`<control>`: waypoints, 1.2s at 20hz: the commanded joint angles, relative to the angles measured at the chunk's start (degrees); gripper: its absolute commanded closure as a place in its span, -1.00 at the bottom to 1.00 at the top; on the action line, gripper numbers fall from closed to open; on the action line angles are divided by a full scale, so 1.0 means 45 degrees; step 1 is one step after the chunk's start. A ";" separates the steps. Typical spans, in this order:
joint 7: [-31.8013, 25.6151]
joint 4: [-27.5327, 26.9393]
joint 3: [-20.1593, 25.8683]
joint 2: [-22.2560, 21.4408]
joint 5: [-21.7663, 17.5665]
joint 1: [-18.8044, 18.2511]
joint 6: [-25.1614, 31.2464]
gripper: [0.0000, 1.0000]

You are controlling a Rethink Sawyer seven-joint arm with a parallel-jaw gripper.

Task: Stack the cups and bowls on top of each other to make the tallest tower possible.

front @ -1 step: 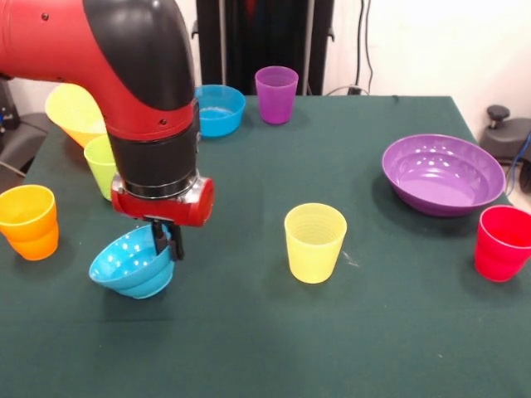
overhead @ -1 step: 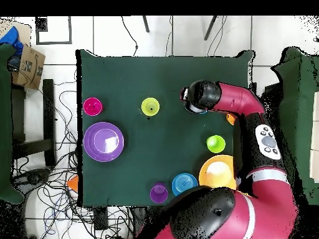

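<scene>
My gripper (front @ -1 step: 168,245) is shut on the right rim of a small blue bowl (front @ -1 step: 131,265), at the table's left front. The bowl hangs tilted, its mouth turned up and toward the arm. I cannot tell whether its bottom touches the cloth. In the overhead view the arm's wrist (overhead @ -1 step: 200,96) hides the gripper, and only a sliver of that blue bowl (overhead @ -1 step: 202,111) shows. Left of the gripper stands an orange cup (front @ -1 step: 29,221). A lime green cup (front @ -1 step: 99,164) and a large yellow-orange bowl (front @ -1 step: 73,112) are behind it. A yellow cup (front @ -1 step: 315,242) stands to its right.
A second blue bowl (front @ -1 step: 220,109) and a purple cup (front @ -1 step: 276,94) stand at the far edge. The wide purple bowl (front @ -1 step: 442,174) and a red cup (front @ -1 step: 502,242) are at the right. The green tablecloth (front @ -1 step: 274,348) lies bare in front.
</scene>
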 commanded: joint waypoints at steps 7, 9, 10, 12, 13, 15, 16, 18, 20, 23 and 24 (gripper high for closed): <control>0.2357 0.0798 -0.0942 -0.1383 0.0690 0.2172 0.1437 1.00; 0.3208 0.1129 -0.1405 -0.1525 0.1049 0.2467 0.1373 1.00; 0.3449 0.1225 -0.1607 -0.1555 0.1106 0.2628 0.1202 1.00; 0.3666 0.1238 -0.1886 -0.1643 0.1285 0.2933 0.1252 1.00; 0.3748 0.1292 -0.2023 -0.1773 0.1380 0.3096 0.1363 1.00; 0.3994 0.1191 -0.2356 -0.1913 0.1534 0.3456 0.1776 1.00; 0.4121 0.1057 -0.2560 -0.1924 0.1590 0.3645 0.2075 1.00; 0.3946 0.0705 -0.2882 -0.1918 0.1498 0.3978 0.2682 1.00; 0.3572 0.0307 -0.3134 -0.1910 0.1320 0.4250 0.3541 1.00; 0.3350 -0.0056 -0.3344 -0.1959 0.1279 0.4470 0.4240 1.00; 0.3322 -0.0136 -0.3357 -0.1927 0.1297 0.4513 0.4336 1.00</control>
